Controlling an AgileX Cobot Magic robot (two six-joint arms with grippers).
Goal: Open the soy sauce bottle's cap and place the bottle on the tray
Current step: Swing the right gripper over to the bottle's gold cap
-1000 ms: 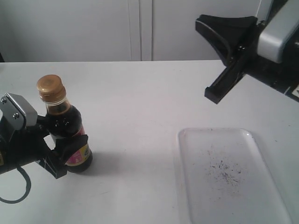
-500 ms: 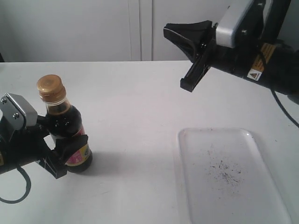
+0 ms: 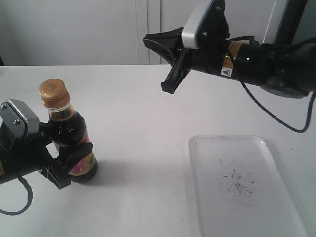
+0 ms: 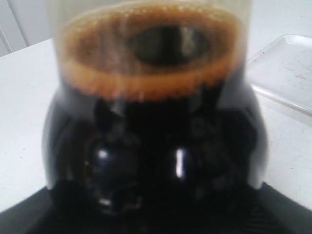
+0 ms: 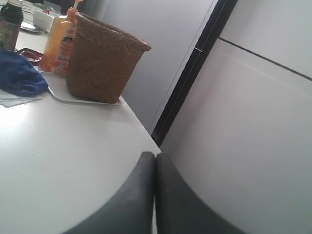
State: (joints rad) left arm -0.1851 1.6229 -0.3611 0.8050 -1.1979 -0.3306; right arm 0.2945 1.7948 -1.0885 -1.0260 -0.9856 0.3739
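The soy sauce bottle [image 3: 74,136] stands upright on the white table at the left. Its golden cap [image 3: 53,93] has the lid down. My left gripper [image 3: 65,148] is shut on the bottle's body, one finger on each side. In the left wrist view the dark bottle [image 4: 156,146] fills the picture and hides the jaws. The white speckled tray [image 3: 207,197] lies at the front right with nothing on it, and a corner of the tray [image 4: 287,68] shows past the bottle. My right gripper [image 3: 148,39] hangs shut and holding nothing above the back middle of the table, well right of the cap. Its fingertips [image 5: 155,157] are pressed together.
The right wrist view shows a woven basket [image 5: 105,61], an orange bottle [image 5: 56,44] and a blue cloth [image 5: 19,75] on a tabletop, with a wall panel beyond its edge. White cabinet doors [image 3: 148,29] stand behind the table.
My right arm has swung leftward from the far right to above the back middle of the table. The left gripper and the bottle have not moved.
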